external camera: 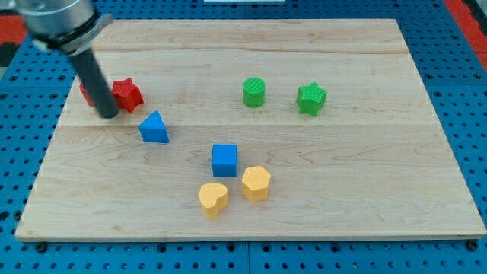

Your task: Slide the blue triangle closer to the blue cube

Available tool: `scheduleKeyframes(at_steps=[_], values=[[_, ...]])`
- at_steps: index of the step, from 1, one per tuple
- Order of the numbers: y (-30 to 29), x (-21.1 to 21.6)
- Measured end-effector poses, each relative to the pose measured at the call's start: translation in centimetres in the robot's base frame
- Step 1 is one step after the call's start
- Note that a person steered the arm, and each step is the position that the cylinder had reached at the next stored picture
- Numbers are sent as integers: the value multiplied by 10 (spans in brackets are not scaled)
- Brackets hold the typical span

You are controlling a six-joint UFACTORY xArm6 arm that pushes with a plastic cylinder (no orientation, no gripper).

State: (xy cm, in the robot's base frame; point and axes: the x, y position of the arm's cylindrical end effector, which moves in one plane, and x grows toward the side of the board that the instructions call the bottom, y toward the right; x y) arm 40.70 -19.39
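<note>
No writing, brand or label can be read anywhere in this view. The blue triangle [154,128] is a small solid-blue wedge, apex up, sitting flat on the pale wooden desk [365,198]. Take it as the landmark: the blue cube [224,160] lies near it toward the view's lower right, apart from it. Just past the cube sit a yellow heart-like block [213,199] and a yellow hexagonal block [256,183]. Up and left of the triangle is a red star-shaped block [128,93], with another red block [86,92] half hidden by the rod. My tip [108,115] stands left of the triangle, not touching it, against the red star. There is no claw, only the rod. Far right of the triangle: a green cylinder [254,92] and a green star [311,99].
</note>
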Motion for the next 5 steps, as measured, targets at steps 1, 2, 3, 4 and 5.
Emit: scheduleKeyframes(at_steps=[1,2,3,4,5], values=[[63,25],[85,75],[67,81],[5,63],[12,92]])
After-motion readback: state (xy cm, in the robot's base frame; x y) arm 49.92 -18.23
